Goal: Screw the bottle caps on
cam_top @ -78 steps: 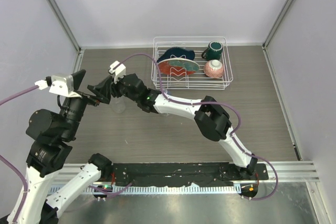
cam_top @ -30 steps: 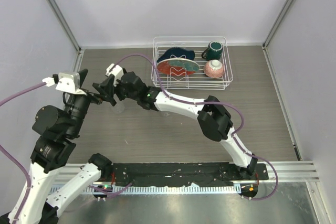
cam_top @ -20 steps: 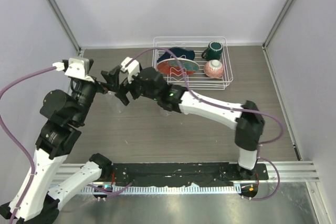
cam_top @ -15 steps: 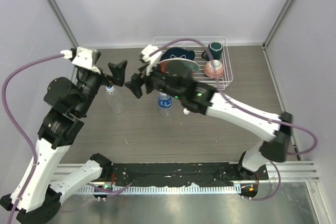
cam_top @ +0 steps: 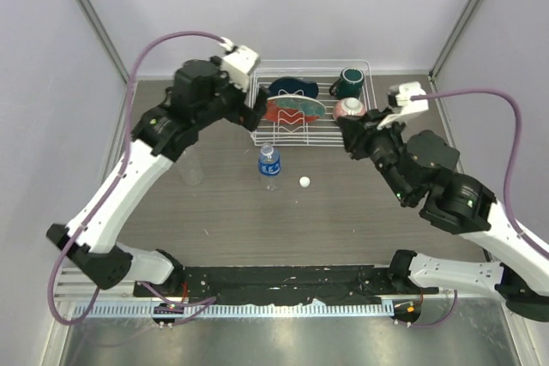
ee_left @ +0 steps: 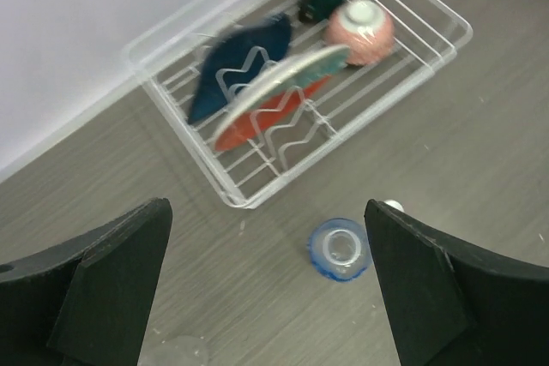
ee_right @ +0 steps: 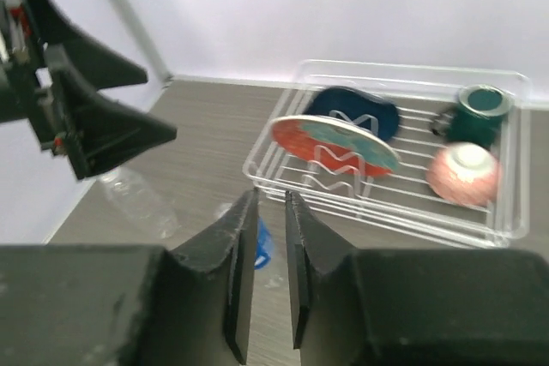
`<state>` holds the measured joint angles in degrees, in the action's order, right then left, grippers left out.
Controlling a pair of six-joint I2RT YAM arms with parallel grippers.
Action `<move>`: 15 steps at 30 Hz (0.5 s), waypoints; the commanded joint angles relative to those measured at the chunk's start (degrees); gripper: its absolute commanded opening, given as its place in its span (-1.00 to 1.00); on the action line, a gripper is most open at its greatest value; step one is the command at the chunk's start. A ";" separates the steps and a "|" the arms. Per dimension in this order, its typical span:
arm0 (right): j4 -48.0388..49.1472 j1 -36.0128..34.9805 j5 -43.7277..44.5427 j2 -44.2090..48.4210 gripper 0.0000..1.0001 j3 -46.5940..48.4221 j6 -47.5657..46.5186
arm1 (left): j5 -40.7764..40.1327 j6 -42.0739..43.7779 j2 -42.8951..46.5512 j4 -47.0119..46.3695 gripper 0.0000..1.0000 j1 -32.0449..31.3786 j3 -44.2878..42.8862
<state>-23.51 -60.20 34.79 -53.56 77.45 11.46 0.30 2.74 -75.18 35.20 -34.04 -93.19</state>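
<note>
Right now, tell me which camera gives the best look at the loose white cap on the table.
The top external view: the white cap lies whole and unobstructed on the table, just right of the labelled bottle. The left wrist view catches only a sliver of it beside that tool's finger. The right wrist view does not show it clearly.

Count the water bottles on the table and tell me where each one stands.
2. The blue-label bottle stands upright near the table's middle, in front of the dish rack. The plain clear bottle stands to its left, partly under the left arm. Only the plain one has a cap on.
</note>
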 commanded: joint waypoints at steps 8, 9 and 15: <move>-12.86 11.90 18.14 2.59 0.11 -3.09 13.76 | -5.14 9.91 -26.23 21.48 0.99 -17.20 -24.39; -13.49 14.65 13.43 2.24 0.11 -3.09 14.72 | -4.52 9.74 -29.38 22.10 0.99 -17.37 -25.72; -13.85 38.87 -4.87 -0.58 0.39 -6.69 17.44 | -1.70 10.35 -36.35 22.90 0.88 -18.51 -28.72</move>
<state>-35.92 -34.11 42.37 -52.97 73.17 24.86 -3.46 11.27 -110.08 55.00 -52.07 -119.35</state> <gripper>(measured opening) 0.678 0.968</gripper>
